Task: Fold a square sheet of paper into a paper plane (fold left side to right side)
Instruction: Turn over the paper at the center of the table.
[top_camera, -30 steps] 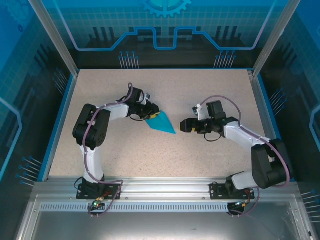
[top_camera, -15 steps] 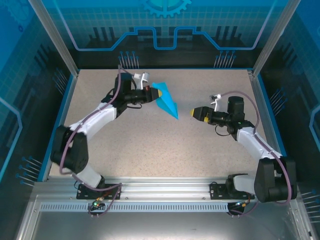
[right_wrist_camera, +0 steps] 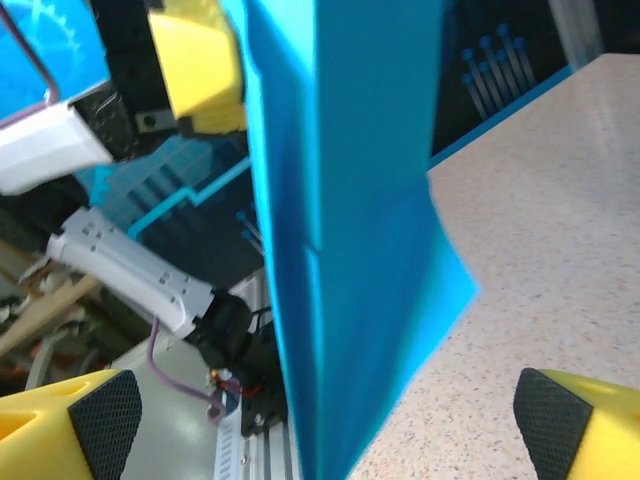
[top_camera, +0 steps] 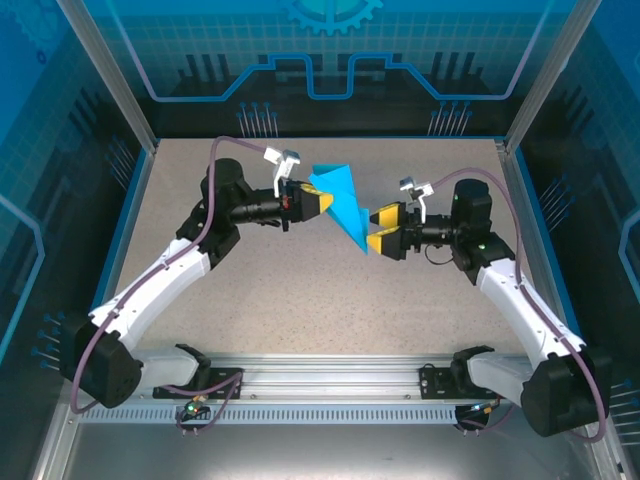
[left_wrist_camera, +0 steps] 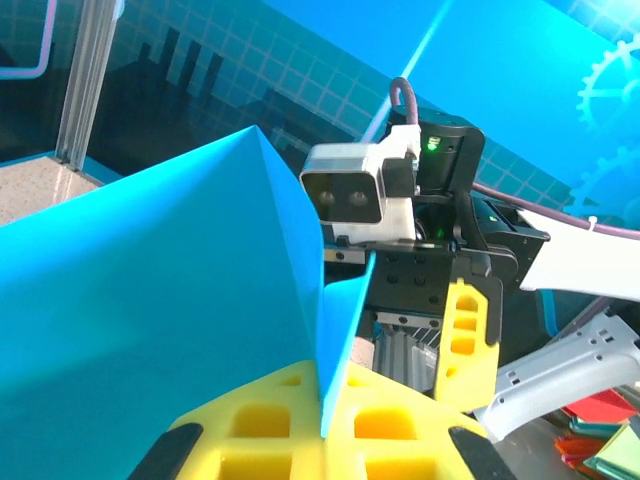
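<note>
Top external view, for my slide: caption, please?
Left gripper holds the paper plane aloft; open right gripper flanks its tip.

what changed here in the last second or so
The left gripper carried the paper plane up and toward the back. The right gripper swung in, and its open jaws are now just short of the plane's lower tip. The left has shut on the plane; unchanged: right open.

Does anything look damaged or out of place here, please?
Nothing looks damaged. The folded bright blue paper plane is off the table, pinched at its wide end by the shut left gripper, its pointed end just in front of the fingers of the open right gripper.
</note>
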